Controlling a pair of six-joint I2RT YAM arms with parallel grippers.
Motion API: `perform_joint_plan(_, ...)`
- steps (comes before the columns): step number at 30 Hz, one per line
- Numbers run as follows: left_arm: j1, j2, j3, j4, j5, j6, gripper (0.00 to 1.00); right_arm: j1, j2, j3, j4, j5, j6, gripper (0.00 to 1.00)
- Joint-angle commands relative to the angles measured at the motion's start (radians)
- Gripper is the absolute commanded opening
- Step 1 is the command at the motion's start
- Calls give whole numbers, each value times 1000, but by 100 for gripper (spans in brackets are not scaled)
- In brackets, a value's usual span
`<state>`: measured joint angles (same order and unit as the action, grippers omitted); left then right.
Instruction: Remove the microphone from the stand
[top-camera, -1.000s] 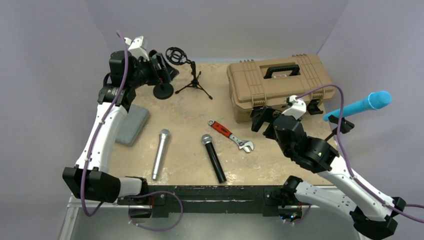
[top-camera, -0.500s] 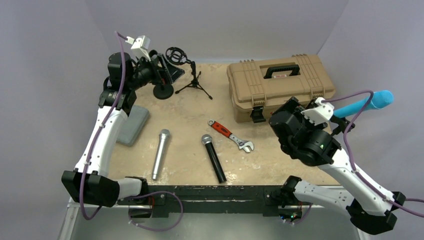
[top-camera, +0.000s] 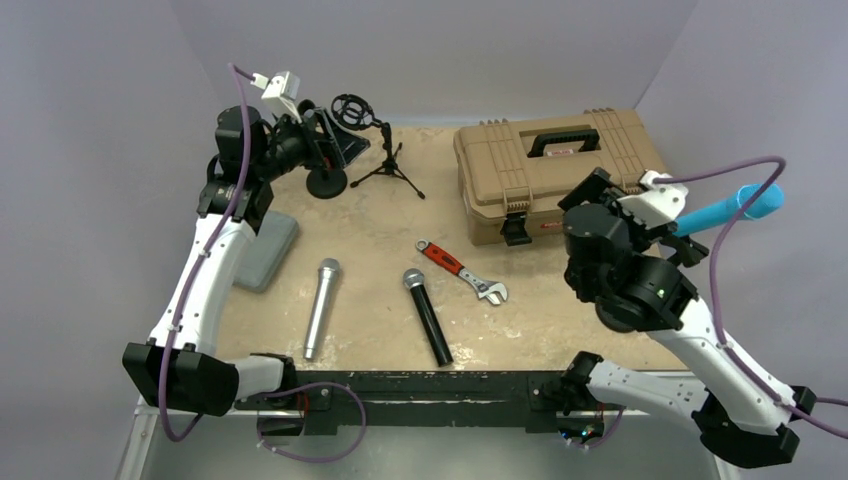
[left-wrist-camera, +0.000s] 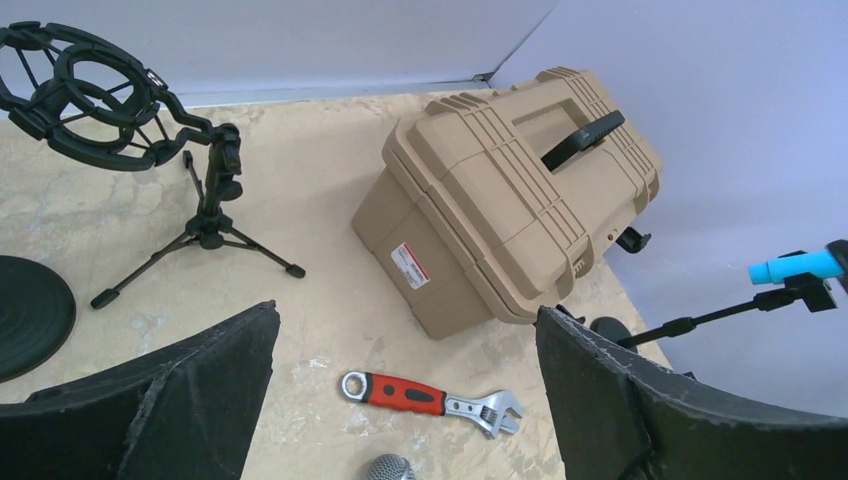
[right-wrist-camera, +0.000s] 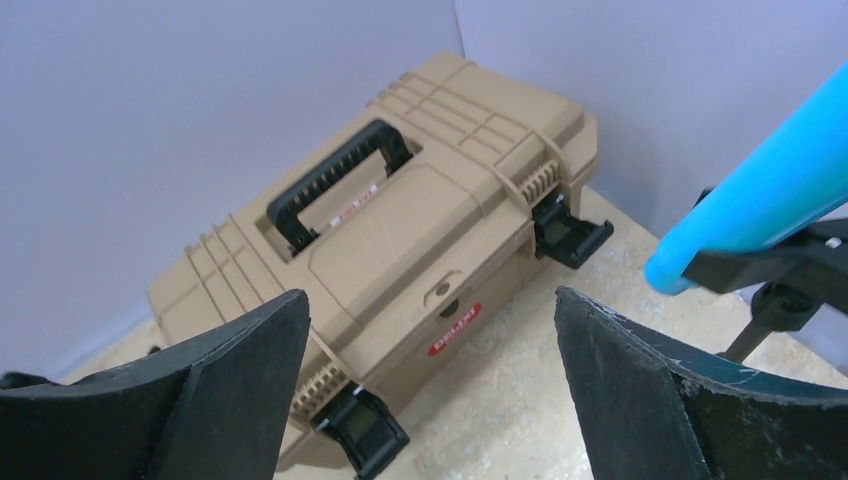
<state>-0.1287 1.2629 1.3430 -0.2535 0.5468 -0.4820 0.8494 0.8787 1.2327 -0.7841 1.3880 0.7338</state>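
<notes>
Right, starting far left: the left hand (left-wrist-camera: 407, 312) is up at the back corner of the desk (top-camera: 380, 230), fingers spread wide with nothing between them. It looks out past the black shock mount on its small tripod (left-wrist-camera: 90, 95). That arm is well apart from the job.

Mid-desk, a silver handheld microphone (top-camera: 321, 305) and a black handheld microphone (top-camera: 428, 315) lie loose beside a red-handled adjustable wrench (top-camera: 460, 270). None of them sits in a stand, so they are not the target.

Then comes the tan plastic toolbox (right-wrist-camera: 400, 240), and the right hand (right-wrist-camera: 432, 297) is aimed straight at it, fingers wide apart and empty.

Now the one that matters: the turquoise-blue microphone (right-wrist-camera: 760, 200) sits in the clip of the black stand (right-wrist-camera: 770, 265), off to the right of the right hand, outside its right finger. Its long axis slants, the low end at the clip nearest the hand and the body climbing up and away to the right.

So the right arm is clearly the nearer one. By my read, the hand must swing right and turn its open fingers across that slanted barrel before closing. As it points now, closing would catch only air in front of the toolbox.
</notes>
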Motion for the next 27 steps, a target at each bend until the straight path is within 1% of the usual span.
perform_joint_plan(1, -8, -3, -4, 42, 17, -15, 97, -3, -41, 107, 62, 90, -143, 90)
perform_joint_plan(4, -8, 5, -5, 43, 19, -18, 96, -4, -91, 125, 70, 59, -165, 90)
perform_joint_plan(7, -8, 14, -5, 47, 23, -25, 96, -4, -151, 104, 188, 46, -310, 89)
perform_joint_plan(9, -8, 16, -7, 51, 27, -28, 96, -4, -175, 91, 237, 65, -382, 88)
perform_joint_plan(14, -10, 15, -8, 53, 27, -29, 96, -6, -163, 83, 249, 166, -456, 90)
perform_joint_plan(20, -10, 19, -8, 58, 35, -36, 96, -6, -121, 26, 285, 236, -459, 89)
perform_joint_plan(25, -14, 17, -8, 59, 39, -37, 96, -10, -71, 0, 298, 289, -403, 88)
perform_joint_plan(27, -15, 17, -8, 60, 39, -37, 96, -33, -35, -1, 291, 269, -369, 88)
